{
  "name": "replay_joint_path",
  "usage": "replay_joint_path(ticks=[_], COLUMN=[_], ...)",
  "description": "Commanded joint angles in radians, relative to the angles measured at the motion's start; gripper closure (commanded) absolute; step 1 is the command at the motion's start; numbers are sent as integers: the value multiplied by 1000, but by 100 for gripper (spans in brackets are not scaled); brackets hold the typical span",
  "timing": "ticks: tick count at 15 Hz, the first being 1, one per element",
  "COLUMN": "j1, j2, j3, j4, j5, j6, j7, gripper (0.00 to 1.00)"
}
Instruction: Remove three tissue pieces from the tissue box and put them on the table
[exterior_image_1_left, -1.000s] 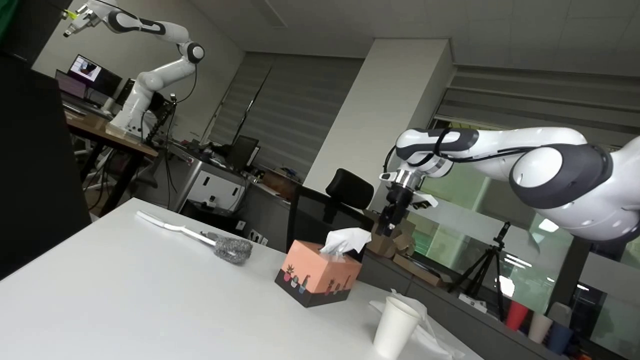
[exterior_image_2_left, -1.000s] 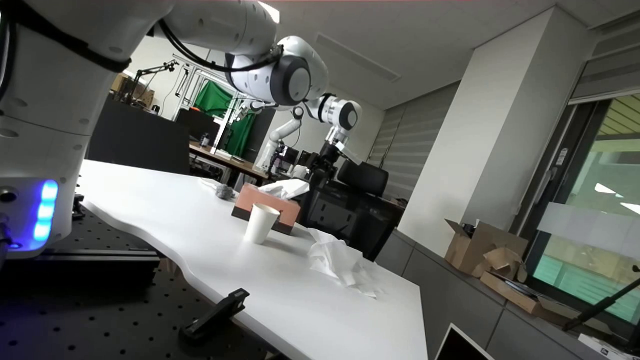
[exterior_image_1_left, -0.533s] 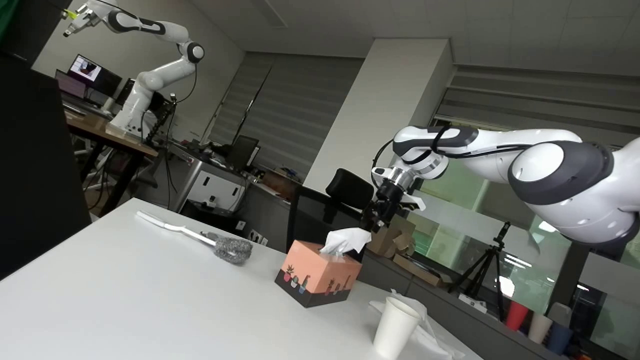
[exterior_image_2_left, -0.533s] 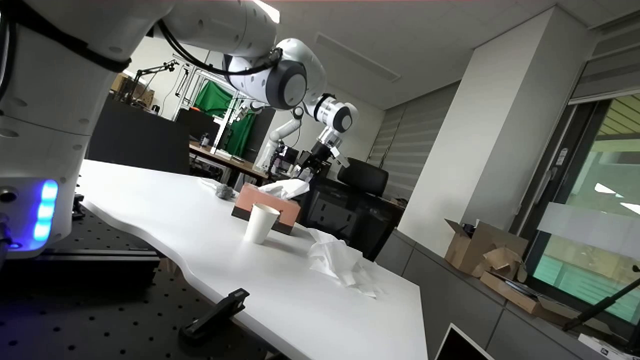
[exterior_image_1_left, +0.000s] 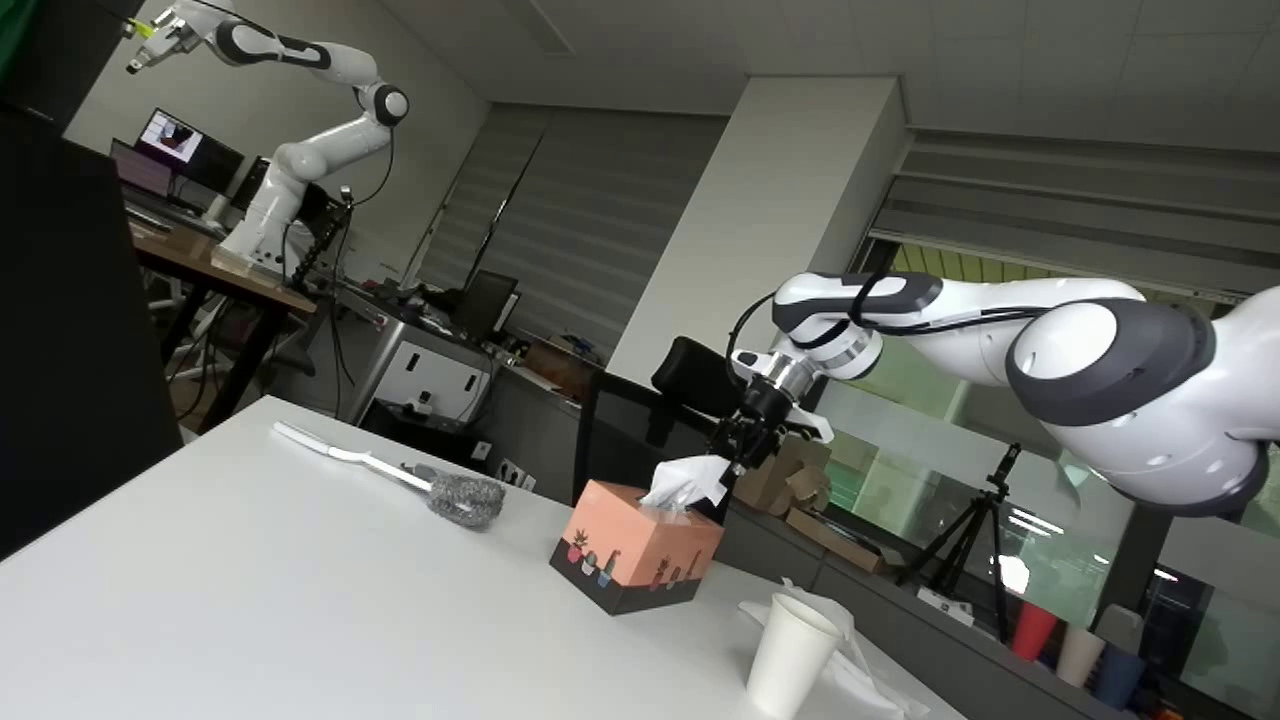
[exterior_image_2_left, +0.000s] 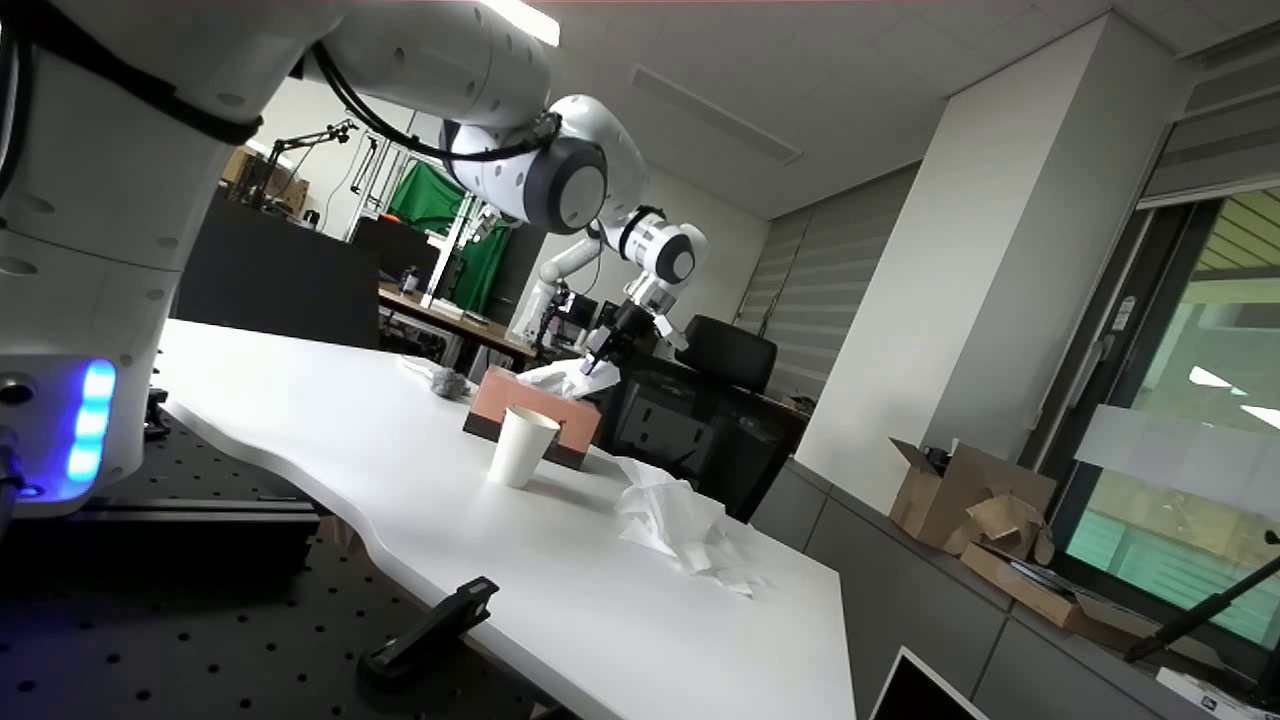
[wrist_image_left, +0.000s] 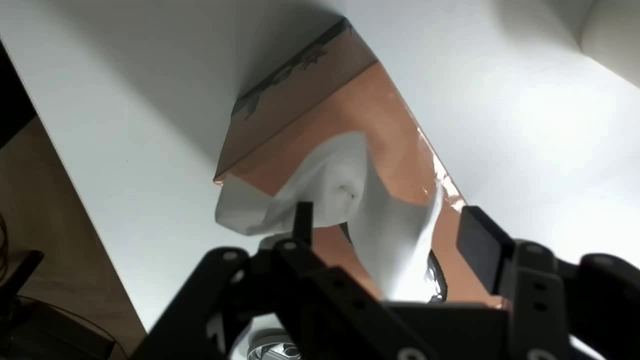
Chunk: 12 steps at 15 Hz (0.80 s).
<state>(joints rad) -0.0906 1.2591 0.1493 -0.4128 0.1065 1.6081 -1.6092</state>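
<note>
Pincer (wrist_image_left: 389, 226) over tissue box (exterior_image_1_left: 632, 545), jaws apart; tissue sheet (wrist_image_left: 327, 172) sticks up in the gap, can't tell if touching. Upright cup (exterior_image_1_left: 792, 655) one side, loose tissues (exterior_image_2_left: 668, 512) past it, brush (exterior_image_1_left: 465, 499) the other. Tissue box between cup and brush. Chair back (exterior_image_1_left: 635, 435) beyond box.

Under my tool (wrist_image_left: 392, 232) the standing tissue (wrist_image_left: 330, 182) covers much of the top of the tissue box (wrist_image_left: 345, 110), and the tool's own body hides the box's near end. Whether the tool touches that tissue, I cannot tell. Well apart from the tool, the cup (wrist_image_left: 615, 40) is cut off by the wrist view's corner. In an exterior view it hides part of the tissue pieces (exterior_image_1_left: 858, 680) lying away from my tool, too tangled to count.
</note>
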Motion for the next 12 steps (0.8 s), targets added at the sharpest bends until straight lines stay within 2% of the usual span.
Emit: replay_joint_path(ticks=[1, 7, 9, 12], j1=[-7, -20, -36, -78], j2=[-3, -36, -61, -118], j3=[9, -11, -15, -15], j4=[-1, 5, 10, 12], j5=[10, 0, 0, 7], j6=[24, 47, 53, 52], j7=[-10, 60, 90, 140], gripper=[54, 96, 100, 100])
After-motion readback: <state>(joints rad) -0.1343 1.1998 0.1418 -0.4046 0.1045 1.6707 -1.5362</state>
